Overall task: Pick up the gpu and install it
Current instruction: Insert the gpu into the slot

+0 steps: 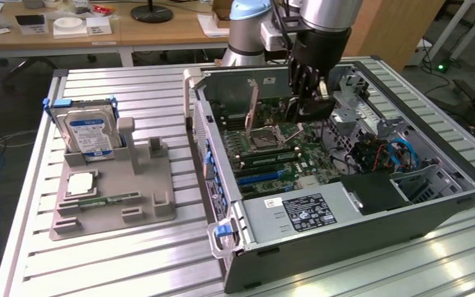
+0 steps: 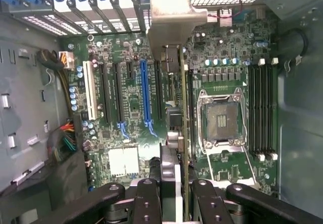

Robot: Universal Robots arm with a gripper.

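My gripper (image 1: 308, 93) is lowered into the open computer case (image 1: 435, 204) and is shut on the gpu (image 1: 308, 111), which hangs over the motherboard (image 1: 295, 154). In the wrist view the gpu (image 2: 184, 108) shows edge-on as a thin green card, with its silver bracket (image 2: 171, 24) at the far end toward the case's rear slots. The black fingers (image 2: 146, 199) clamp the card from both sides. It lies between the black expansion slots (image 2: 161, 93) and the CPU socket (image 2: 222, 118). Whether its edge touches a slot I cannot tell.
A long blue slot (image 2: 145, 93) runs beside the card. On the exterior view's left, a grey fixture (image 1: 114, 204) holds a hard drive (image 1: 89, 133) and a memory stick (image 1: 106, 201). The power supply (image 1: 303, 213) fills the case's near end; cables (image 1: 386, 154) crowd the right.
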